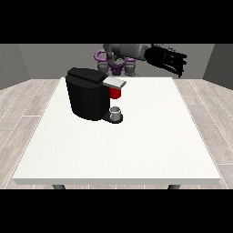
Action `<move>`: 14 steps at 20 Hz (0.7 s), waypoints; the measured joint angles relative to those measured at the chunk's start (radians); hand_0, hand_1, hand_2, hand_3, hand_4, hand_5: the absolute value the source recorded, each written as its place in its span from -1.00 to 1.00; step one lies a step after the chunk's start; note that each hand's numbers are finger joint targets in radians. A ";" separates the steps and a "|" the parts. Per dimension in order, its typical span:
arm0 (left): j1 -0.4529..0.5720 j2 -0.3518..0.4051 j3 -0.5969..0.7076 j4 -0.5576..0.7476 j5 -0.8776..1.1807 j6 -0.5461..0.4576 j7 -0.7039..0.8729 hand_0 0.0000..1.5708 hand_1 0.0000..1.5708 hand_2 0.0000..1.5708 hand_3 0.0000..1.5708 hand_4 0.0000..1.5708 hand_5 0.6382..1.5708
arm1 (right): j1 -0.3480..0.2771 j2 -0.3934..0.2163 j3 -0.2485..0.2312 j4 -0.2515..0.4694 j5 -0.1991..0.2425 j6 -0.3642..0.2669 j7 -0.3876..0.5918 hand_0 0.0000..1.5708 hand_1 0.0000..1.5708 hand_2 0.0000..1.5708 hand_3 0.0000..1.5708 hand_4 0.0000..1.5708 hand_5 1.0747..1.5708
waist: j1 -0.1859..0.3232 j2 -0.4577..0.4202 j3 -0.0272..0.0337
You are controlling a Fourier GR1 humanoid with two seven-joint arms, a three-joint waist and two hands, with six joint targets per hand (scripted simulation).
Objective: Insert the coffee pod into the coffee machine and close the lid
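One coffee machine [88, 93], one cup [116, 112], one robot hand [169, 59].

A large white worktop [136, 150] on dark legs stands over a pale plank floor [22, 109]. One thing rests directly on it: a black coffee machine [88, 95], set at the view's left half and toward the far edge. A small grey cup [116, 112] sits on the machine's base.

Coffee pod [115, 93] (half hidden under lid [115, 82])
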 measured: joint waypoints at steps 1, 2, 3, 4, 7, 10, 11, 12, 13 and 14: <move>0.007 -0.003 -0.005 -0.005 -0.001 0.000 -0.005 -1.00 -1.00 -1.00 -1.00 -0.59 1.00 | 0.006 0.003 -0.002 0.006 -0.002 0.002 -0.008 -1.00 -1.00 -1.00 -1.00 -1.00 1.00 | 0.000 -0.005 0.0000; 0.017 -0.008 -0.012 -0.015 -0.003 -0.001 -0.006 -1.00 -1.00 -1.00 -1.00 -0.58 1.00 | 0.015 -0.001 -0.006 0.012 -0.005 0.005 -0.021 -1.00 -1.00 -1.00 -1.00 -1.00 1.00 | 0.001 -0.007 -0.0001; 0.013 -0.010 -0.015 -0.021 -0.004 0.004 0.009 -1.00 -1.00 -1.00 -1.00 -0.68 1.00 | 0.020 0.010 -0.007 0.015 -0.007 0.002 -0.030 -1.00 -1.00 -1.00 -1.00 -1.00 1.00 | -0.002 -0.013 0.0003; 0.016 -0.017 -0.021 -0.023 -0.011 0.012 0.013 -1.00 -1.00 -1.00 -1.00 -0.67 1.00 | 0.021 0.021 -0.005 0.017 -0.009 0.002 -0.036 -1.00 -1.00 -1.00 -1.00 -1.00 1.00 | -0.007 -0.022 0.0004; 0.039 -0.028 -0.040 -0.034 -0.023 0.017 0.023 -1.00 -1.00 -1.00 -1.00 -0.66 1.00 | 0.039 0.034 -0.007 0.020 -0.020 0.018 -0.072 -1.00 -1.00 -1.00 -1.00 -1.00 1.00 | -0.019 -0.040 0.0004; 0.049 -0.039 -0.041 -0.031 -0.027 0.034 0.040 -1.00 -1.00 -1.00 -1.00 -0.66 1.00 | 0.071 0.076 0.004 0.006 -0.029 0.028 -0.125 -1.00 -1.00 -1.00 -1.00 -0.72 1.00 | -0.049 -0.067 0.0005; 0.065 -0.035 -0.031 -0.016 -0.024 0.033 0.029 -1.00 -1.00 -1.00 -1.00 -0.66 1.00 | 0.093 0.094 0.015 -0.005 -0.034 0.037 -0.139 -1.00 -1.00 -1.00 -1.00 -0.77 1.00 | -0.068 -0.085 0.0004; 0.071 -0.037 -0.029 -0.004 -0.026 0.039 0.033 -1.00 -1.00 -1.00 -1.00 -0.66 1.00 | 0.115 0.107 0.029 -0.012 -0.044 0.039 -0.150 -1.00 -1.00 -1.00 -1.00 -0.76 1.00 | -0.080 -0.105 0.0003; 0.074 -0.035 -0.023 0.008 -0.023 0.039 0.036 -1.00 -1.00 -1.00 -1.00 -0.66 1.00 | 0.145 0.118 0.047 -0.022 -0.058 0.036 -0.167 -1.00 -1.00 -1.00 -1.00 -0.67 1.00 | -0.089 -0.123 0.0002; 0.075 -0.033 -0.014 0.026 -0.021 0.041 0.028 -1.00 -1.00 -1.00 -1.00 -0.66 1.00 | 0.175 0.126 0.068 -0.035 -0.073 0.038 -0.185 -1.00 -1.00 -1.00 -1.00 -0.67 1.00 | -0.101 -0.135 0.0002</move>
